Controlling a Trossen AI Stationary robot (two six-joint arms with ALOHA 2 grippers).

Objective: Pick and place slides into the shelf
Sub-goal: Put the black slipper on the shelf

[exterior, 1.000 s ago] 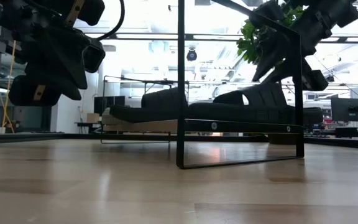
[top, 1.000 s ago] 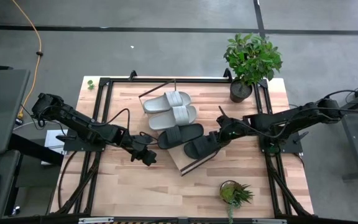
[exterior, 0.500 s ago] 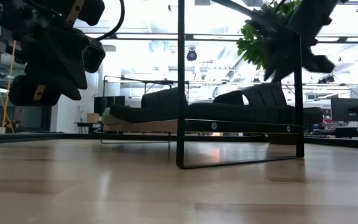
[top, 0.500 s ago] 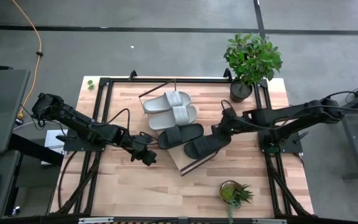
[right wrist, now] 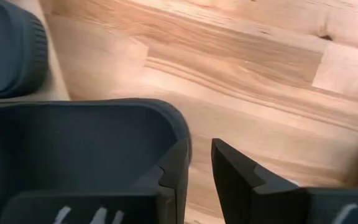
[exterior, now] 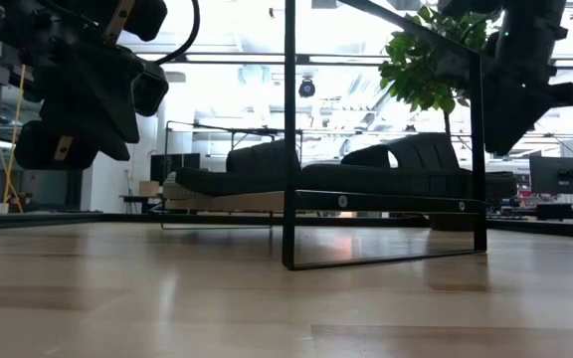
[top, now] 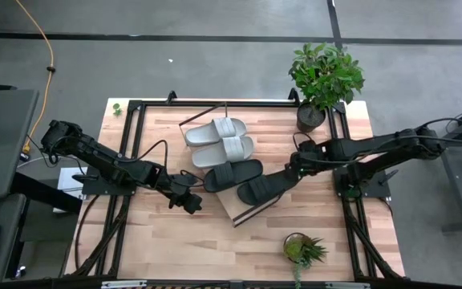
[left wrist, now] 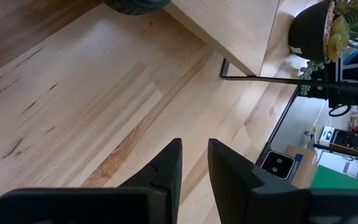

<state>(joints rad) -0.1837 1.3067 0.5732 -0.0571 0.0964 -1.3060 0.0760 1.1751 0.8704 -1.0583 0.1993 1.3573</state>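
The shelf (top: 244, 212) is a light-wood board lying slantwise on the table, with a thin black rod frame (exterior: 288, 149) at each short end. All the slides lie on it in a row by their soles: two light grey (top: 216, 131) (top: 226, 150) toward the far end, two black (top: 233, 173) (top: 265, 189) toward the near end. My right gripper (top: 290, 171), slightly open, hovers just off the right end of the nearest black slide (right wrist: 73, 143) and touches nothing. My left gripper (top: 192, 204), also slightly open, waits over bare tabletop left of the shelf.
A tall potted plant (top: 324, 77) stands at the table's far right corner, and a small succulent pot (top: 301, 249) near the near edge. Black frame rails (top: 132, 144) run along the table's sides. Bare wood lies near and left of the shelf.
My right gripper has drawn back from the end of the nearest black slide toward the table's right edge. It has also swung from a slant to nearly upright. The slides and the shelf have stayed put.
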